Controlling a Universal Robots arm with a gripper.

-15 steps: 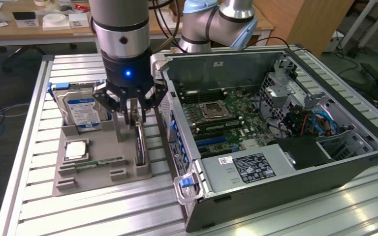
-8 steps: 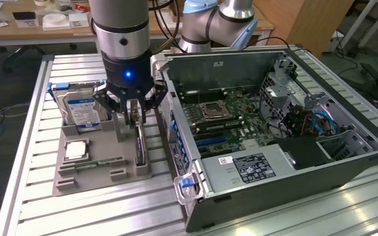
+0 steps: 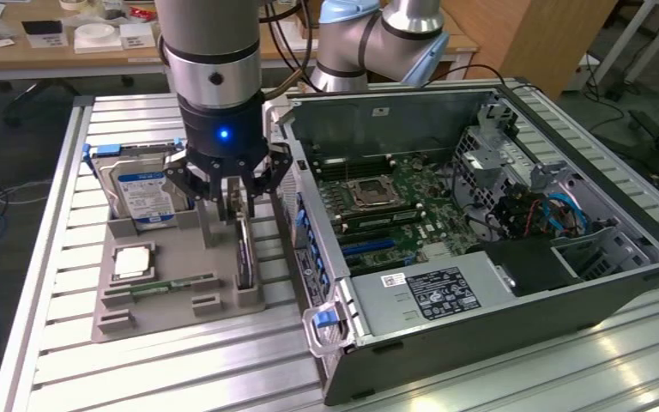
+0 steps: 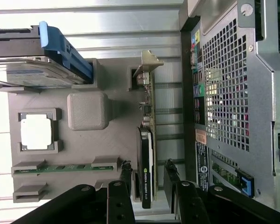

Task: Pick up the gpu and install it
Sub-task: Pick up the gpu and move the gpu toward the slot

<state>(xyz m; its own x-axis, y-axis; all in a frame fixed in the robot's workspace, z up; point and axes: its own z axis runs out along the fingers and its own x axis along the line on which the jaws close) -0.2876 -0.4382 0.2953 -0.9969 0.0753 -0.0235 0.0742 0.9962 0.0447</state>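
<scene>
The gpu (image 4: pixel 146 156) is not yet lifted; it stands on its long edge in a slot of the grey tray (image 4: pixel 109 74), just beside the open computer case (image 3: pixel 559 300), so the installing is all left to do; the gripper (image 4: pixel 148 164) sits low over it with jaws apart, one dark finger at each side of the card; the card is thin, flat and black, with a pale metal bracket at one end; the tray looks like matte plastic.
</scene>
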